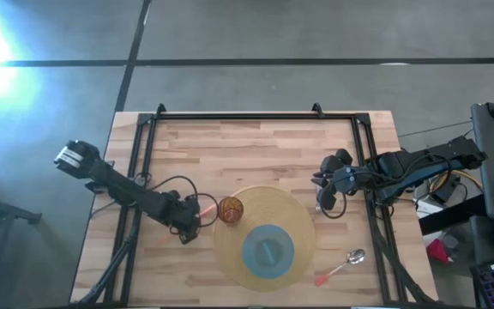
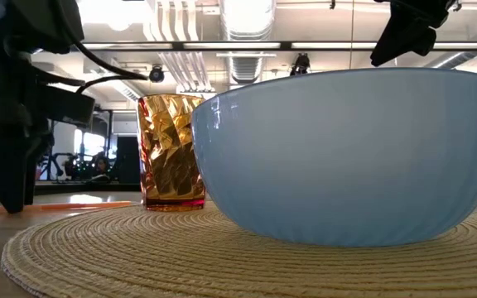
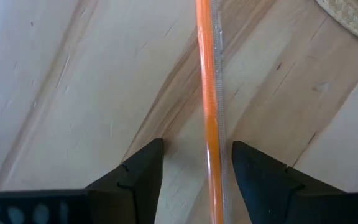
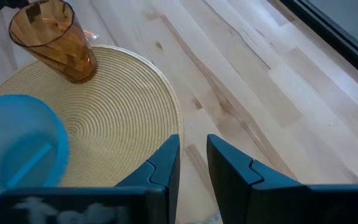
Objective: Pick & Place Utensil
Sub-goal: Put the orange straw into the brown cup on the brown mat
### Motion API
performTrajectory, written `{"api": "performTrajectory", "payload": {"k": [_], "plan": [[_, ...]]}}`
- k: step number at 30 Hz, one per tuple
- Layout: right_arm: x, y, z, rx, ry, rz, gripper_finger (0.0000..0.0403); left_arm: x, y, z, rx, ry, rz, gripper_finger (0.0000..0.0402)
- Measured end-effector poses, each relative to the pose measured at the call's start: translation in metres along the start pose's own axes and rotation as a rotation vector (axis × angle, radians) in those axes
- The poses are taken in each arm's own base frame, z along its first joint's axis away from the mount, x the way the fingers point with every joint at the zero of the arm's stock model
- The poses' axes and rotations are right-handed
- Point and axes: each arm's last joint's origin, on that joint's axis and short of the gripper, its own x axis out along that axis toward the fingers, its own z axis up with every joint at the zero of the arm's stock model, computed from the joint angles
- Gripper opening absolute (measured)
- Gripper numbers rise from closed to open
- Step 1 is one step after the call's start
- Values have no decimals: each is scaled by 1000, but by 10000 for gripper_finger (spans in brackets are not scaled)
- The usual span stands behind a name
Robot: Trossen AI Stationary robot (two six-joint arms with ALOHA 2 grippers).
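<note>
An orange-handled utensil lies flat on the wooden table, just left of the amber cup. Only its handle shows, also as a thin strip in the low view. My left gripper is open and low at the table. Its two fingers stand on either side of the handle without touching it. My right gripper hovers over bare table beyond the placemat's back right edge, fingers a narrow gap apart, holding nothing.
A round woven placemat carries the amber cup and a light-blue bowl. A spoon with an orange handle lies near the table's near right corner. Black rails frame the table.
</note>
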Motion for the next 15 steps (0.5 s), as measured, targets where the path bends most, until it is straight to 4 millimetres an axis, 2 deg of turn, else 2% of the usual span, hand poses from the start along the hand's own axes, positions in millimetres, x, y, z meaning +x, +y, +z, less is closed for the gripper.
{"api": "performTrajectory", "payload": {"k": [5,15], "plan": [[0,0,0,0,0,0,80,2,2,-2,-11,25,34,170],[0,0,0,0,0,0,86,5,4,-4,12,56,59,72]]}}
